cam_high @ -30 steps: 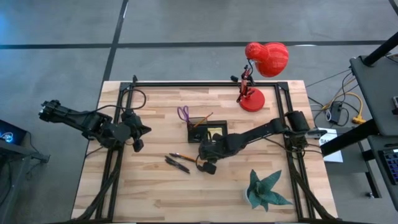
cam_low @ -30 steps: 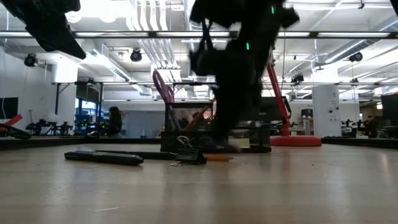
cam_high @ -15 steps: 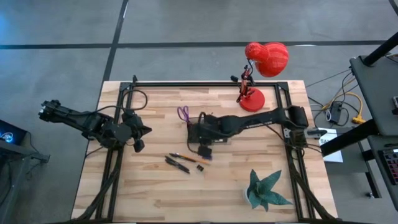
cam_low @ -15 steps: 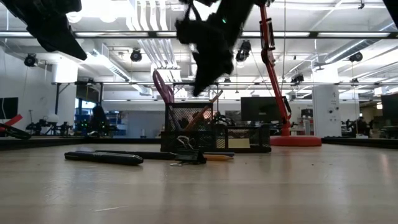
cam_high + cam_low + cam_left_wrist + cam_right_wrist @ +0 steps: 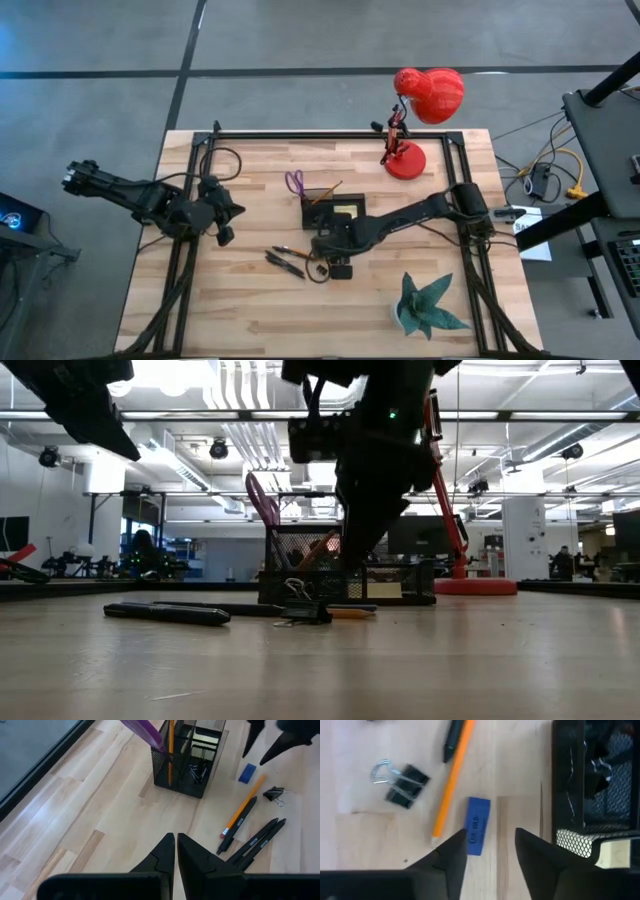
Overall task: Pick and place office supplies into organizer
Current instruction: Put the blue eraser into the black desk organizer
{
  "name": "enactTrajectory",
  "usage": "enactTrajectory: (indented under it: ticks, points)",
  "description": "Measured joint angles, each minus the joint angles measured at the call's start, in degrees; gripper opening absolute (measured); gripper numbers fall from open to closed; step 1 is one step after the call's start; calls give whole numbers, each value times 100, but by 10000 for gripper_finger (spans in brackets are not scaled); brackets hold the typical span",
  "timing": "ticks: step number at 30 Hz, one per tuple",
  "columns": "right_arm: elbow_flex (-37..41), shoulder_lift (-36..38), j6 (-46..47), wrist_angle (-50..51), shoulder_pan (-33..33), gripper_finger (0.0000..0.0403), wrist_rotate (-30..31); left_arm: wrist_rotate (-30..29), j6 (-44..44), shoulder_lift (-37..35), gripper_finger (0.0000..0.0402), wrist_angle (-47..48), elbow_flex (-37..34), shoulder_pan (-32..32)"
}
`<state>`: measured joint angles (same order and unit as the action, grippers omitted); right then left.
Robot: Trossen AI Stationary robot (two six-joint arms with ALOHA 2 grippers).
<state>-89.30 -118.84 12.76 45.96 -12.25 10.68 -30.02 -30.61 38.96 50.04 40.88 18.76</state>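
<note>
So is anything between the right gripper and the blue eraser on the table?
Nothing visible. The open right gripper hangs just above the blue eraser; the orange pencil and binder clip lie beside it, the mesh organizer opposite.

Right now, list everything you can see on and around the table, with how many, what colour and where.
organizer: one, black mesh, table centre.
scissors: one, purple handles, standing in the organizer.
sticky-note pad: one, yellow, in the organizer.
pencils: two, orange, one lying in front of the organizer, one standing in it.
pens: three, dark, beside the pencil.
binder clip: one, black, near the pencil.
eraser: one, blue, below the right gripper.
desk lamp: one, red, far right corner.
paper plant: one, green, near right corner.
left gripper: shut, waiting at the table's left.
right gripper: open, over the eraser.
</note>
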Motion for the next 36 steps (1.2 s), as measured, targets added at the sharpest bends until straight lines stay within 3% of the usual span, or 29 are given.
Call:
enactTrajectory:
  ticks: [7, 17, 25, 36]
  points:
    - [-7, -341, 504, -19, -4, 195, -324, 12, -7, 71, 5, 15, -4, 2]
    - [49, -405, 786, -147, 24, 184, -370, 9, -7, 73, 5, 28, -4, 2]
    - [239, -400, 953, -504, 62, 154, -392, 9, -15, 99, 5, 26, -4, 2]
    - [322, -385, 978, -566, 94, 76, -418, 4, -17, 152, 5, 12, -7, 2]
